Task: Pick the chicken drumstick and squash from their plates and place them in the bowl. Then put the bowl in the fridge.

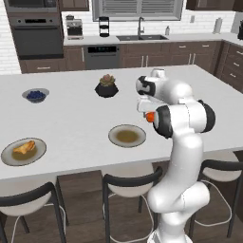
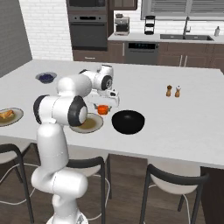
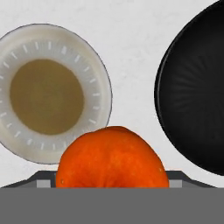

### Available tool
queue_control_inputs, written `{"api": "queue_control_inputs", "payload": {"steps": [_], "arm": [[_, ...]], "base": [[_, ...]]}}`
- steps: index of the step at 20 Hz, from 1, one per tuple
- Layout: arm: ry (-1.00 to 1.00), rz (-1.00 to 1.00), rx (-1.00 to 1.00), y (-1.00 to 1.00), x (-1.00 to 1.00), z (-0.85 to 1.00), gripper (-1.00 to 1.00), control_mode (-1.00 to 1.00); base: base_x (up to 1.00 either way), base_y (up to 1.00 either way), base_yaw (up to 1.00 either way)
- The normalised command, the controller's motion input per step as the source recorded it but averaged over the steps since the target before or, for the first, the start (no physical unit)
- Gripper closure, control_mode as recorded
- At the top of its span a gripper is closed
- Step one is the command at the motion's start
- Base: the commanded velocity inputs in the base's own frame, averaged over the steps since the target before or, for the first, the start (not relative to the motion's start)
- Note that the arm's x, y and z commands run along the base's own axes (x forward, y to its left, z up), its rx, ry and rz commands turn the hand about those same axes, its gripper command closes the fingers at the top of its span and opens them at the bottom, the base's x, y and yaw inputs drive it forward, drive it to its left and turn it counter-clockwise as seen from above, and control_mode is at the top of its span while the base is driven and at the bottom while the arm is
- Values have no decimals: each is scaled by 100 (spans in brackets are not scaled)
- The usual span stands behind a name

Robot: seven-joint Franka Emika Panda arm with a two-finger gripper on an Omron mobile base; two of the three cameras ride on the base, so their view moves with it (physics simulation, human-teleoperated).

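The round orange-red squash (image 3: 112, 157) hangs above the white counter, with my gripper (image 2: 104, 106) shut on it. It also shows as an orange spot (image 1: 150, 116) beside my arm. Below and to one side lies its empty plate (image 3: 98, 87), grey-rimmed with an olive-brown centre (image 1: 114, 135). On the other side sits the glossy black bowl (image 3: 197, 92), right of the plate in the right base view (image 2: 128, 121). The tan chicken drumstick (image 1: 24, 148) lies on the second plate (image 1: 7, 154) at the counter's near left. The fridge is out of view.
A small grey bowl of blueberries (image 1: 35, 95) and a black plant pot (image 1: 107, 87) stand farther back on the island. Two shakers (image 2: 173, 91) stand at the right. Black stools (image 1: 128, 182) line the near counter edge.
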Motion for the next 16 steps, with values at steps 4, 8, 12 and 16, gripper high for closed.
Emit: {"api": "queue_control_inputs", "payload": {"steps": [4, 8, 12, 16], "arm": [[20, 0, 9, -88, 10, 11, 100, -100], [10, 0, 6, -77, 4, -2, 100, -100], [0, 0, 0, -52, 20, -19, 100, -100], [0, 0, 0, -19, 40, -28, 100, -100]], "base": [[0, 0, 0], [0, 0, 0], [0, 0, 0], [0, 0, 0]]}}
